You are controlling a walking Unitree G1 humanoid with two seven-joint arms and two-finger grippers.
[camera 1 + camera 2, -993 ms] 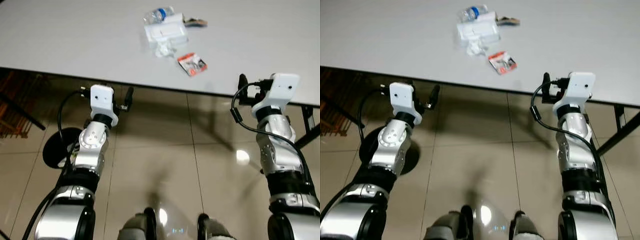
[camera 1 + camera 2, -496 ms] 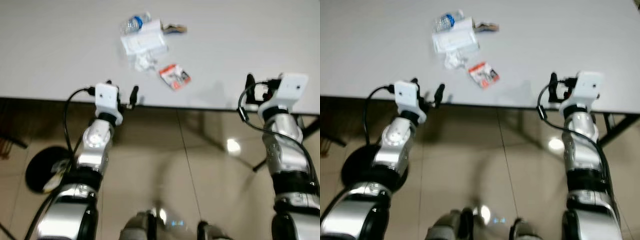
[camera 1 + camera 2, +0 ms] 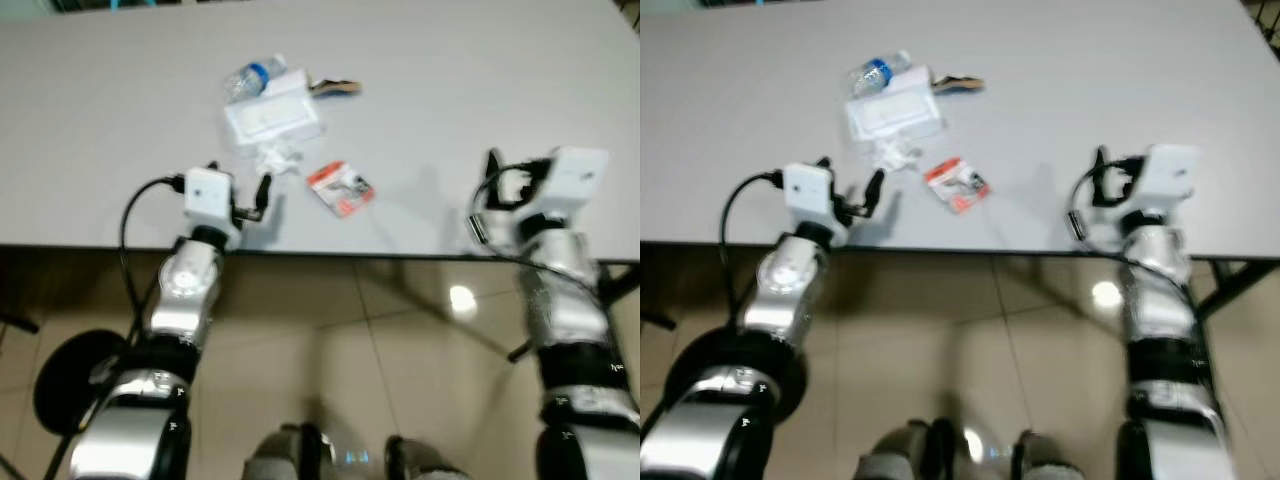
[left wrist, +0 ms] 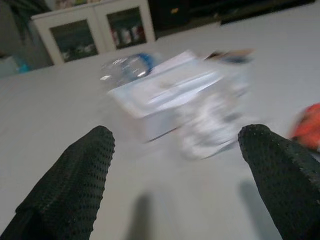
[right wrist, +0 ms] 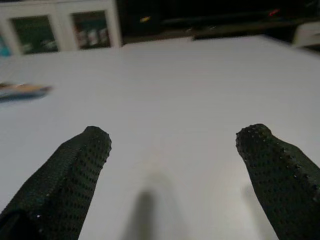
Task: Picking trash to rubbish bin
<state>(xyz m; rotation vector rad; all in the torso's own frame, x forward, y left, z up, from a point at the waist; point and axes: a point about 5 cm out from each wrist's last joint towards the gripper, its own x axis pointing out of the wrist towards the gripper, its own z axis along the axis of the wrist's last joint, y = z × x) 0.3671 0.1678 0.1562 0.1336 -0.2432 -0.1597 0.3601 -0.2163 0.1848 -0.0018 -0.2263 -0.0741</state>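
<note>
Two claws, left (image 4: pixel 175 165) and right (image 5: pixel 172 165), gape empty; my blurred bottle (image 4: pixel 127 67) lies sideways beyond the left, behind a white box (image 4: pixel 170 97).

On the table (image 3: pixel 520 90), toward its left half: bottle (image 3: pixel 247 77) farthest back, box (image 3: pixel 272 117) just before it, small wrapper (image 3: pixel 335 87) at the box's right, crumpled scrap (image 3: pixel 277 157) nearer the front edge, packet (image 3: pixel 341 187) right of that.
</note>
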